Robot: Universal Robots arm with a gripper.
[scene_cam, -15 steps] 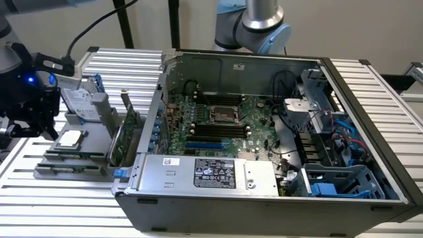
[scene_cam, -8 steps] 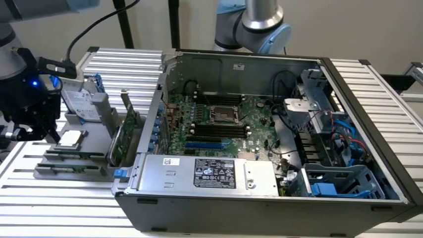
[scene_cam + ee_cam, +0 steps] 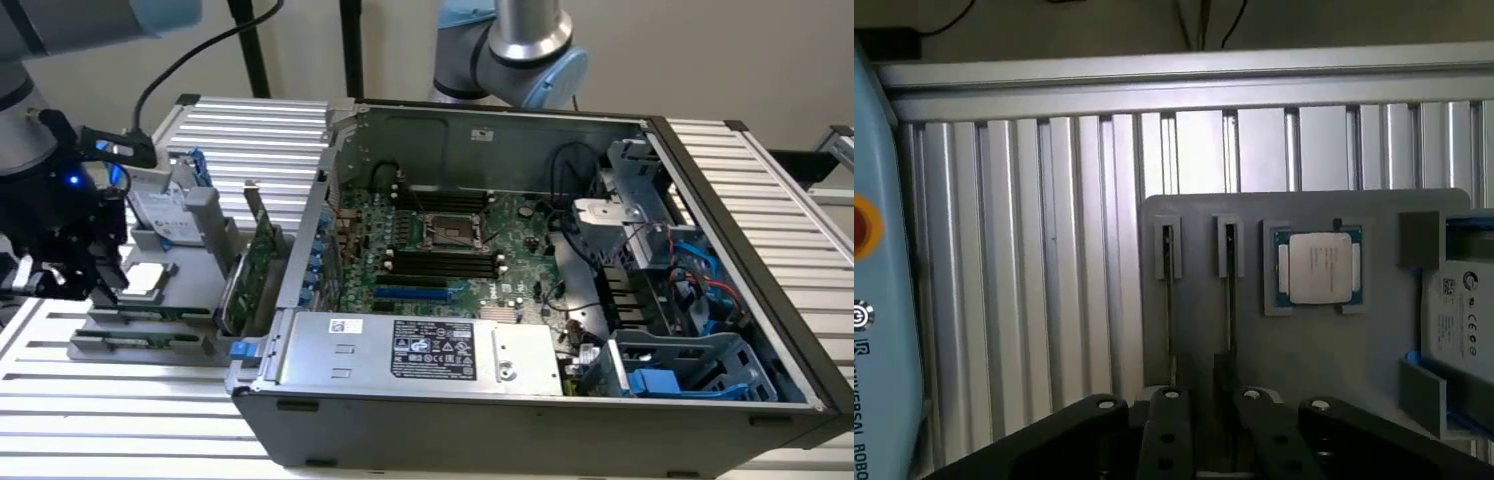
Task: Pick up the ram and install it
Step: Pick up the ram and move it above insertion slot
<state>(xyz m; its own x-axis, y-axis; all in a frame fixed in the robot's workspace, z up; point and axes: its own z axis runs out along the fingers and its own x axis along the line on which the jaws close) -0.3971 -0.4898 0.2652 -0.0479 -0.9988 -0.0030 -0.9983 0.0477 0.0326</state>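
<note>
Two narrow slots in the grey parts holder (image 3: 1254, 350) each hold a thin dark strip seen edge-on. I take the strip running down toward my fingers to be the ram (image 3: 1229, 310); its green face is hidden. A second strip (image 3: 1168, 310) stands beside it. My gripper (image 3: 1211, 400) hangs just over the near end of the ram, open, with one finger (image 3: 1169, 430) on either side of its line. In the exterior view the black gripper (image 3: 54, 275) sits at the left over the holder (image 3: 134, 340), apart from the open computer case (image 3: 534, 400).
On the holder lie a square silver processor chip (image 3: 1317, 265) and a boxed drive (image 3: 1454, 310). A green expansion card (image 3: 247, 270) stands upright between holder and case. The motherboard's black memory slots (image 3: 441, 265) lie inside the case. A ribbed metal table (image 3: 1034, 250) is underneath.
</note>
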